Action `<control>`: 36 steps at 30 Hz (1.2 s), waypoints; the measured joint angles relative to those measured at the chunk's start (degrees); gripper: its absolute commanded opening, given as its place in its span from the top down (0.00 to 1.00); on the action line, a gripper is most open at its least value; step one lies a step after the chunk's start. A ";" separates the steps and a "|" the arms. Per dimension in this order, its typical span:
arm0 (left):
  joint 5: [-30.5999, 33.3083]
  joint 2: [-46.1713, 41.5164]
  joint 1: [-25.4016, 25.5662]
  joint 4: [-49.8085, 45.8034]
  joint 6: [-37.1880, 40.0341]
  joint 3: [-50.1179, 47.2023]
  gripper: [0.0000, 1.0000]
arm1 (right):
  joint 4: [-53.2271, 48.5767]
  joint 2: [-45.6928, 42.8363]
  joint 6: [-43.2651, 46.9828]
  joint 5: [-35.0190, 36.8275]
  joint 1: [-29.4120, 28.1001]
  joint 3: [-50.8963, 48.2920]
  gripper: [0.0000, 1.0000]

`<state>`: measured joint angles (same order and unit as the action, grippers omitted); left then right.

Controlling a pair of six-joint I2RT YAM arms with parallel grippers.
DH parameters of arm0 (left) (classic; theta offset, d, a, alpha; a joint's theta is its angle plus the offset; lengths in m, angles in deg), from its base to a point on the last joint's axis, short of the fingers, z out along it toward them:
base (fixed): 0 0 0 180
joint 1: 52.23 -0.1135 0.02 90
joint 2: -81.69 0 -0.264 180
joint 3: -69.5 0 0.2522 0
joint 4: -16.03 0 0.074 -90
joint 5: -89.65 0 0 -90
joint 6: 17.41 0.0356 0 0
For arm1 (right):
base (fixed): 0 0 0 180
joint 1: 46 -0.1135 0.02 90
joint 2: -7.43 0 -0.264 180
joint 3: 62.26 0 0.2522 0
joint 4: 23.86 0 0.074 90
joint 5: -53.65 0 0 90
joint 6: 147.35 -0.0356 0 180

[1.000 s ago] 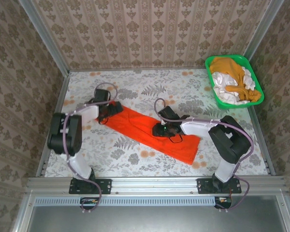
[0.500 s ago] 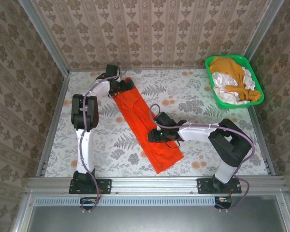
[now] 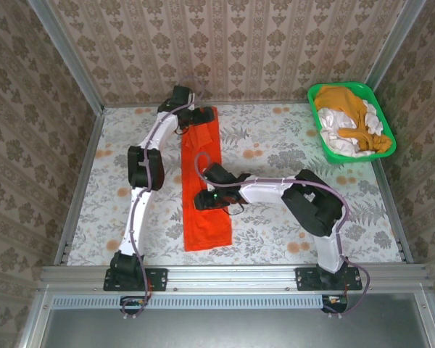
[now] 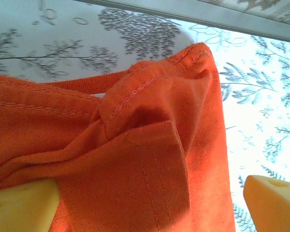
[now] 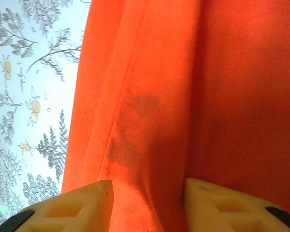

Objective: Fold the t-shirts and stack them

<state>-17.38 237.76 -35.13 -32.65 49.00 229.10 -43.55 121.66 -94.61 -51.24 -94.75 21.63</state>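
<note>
A red-orange t-shirt (image 3: 205, 181), folded into a long narrow strip, lies on the floral table (image 3: 290, 145), running from near the back edge toward the front. The left hand (image 3: 196, 116) sits at its far end, the right hand (image 3: 205, 199) on its middle. At the back right, a green basket (image 3: 351, 121) holds mustard (image 3: 346, 105) and white (image 3: 342, 139) t-shirts.

A wallpapered test booth (image 3: 225, 51) with aluminium framing (image 3: 232, 275).
</note>
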 measured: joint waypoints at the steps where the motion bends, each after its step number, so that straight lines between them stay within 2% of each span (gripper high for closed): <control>1: -0.24 0.13 0.24 0.28 -0.15 0.11 0.00 | 0.00 0.37 0.00 -0.33 -0.13 0.46 0.57; 7: -2.78 0.61 1.86 2.10 -0.39 0.52 0.00 | -0.13 0.92 1.70 -0.81 -0.28 1.40 0.53; 11: -3.72 0.35 1.99 1.99 -0.09 0.42 0.00 | -0.07 -2.03 4.39 1.62 -0.28 -0.63 0.41; 16: -4.02 -3.37 1.57 0.37 2.40 -3.58 0.00 | 2.32 -11.43 9.73 5.53 -0.15 -6.86 0.22; 19: -3.93 -10.47 1.16 0.85 6.51 -11.19 0.00 | 5.70 -17.16 15.87 5.97 -0.17 -10.73 0.16; 25: -5.75 -34.12 -0.35 7.15 17.94 -34.07 0.00 | 7.06 -24.00 26.99 6.12 -0.81 -15.72 0.11; 30: -7.82 -51.34 -3.43 8.76 28.33 -50.66 0.00 | 9.55 -26.75 36.17 5.88 -3.87 -19.93 0.12; 36: -11.28 -64.50 -7.87 3.50 39.89 -68.57 0.00 | 10.34 -25.68 48.09 5.68 -12.35 -21.73 0.19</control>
<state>-28.66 173.26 -42.99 -29.15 88.89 160.54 -33.21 95.98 -46.52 -45.56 -107.10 -0.10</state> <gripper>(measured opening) 0.997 0.836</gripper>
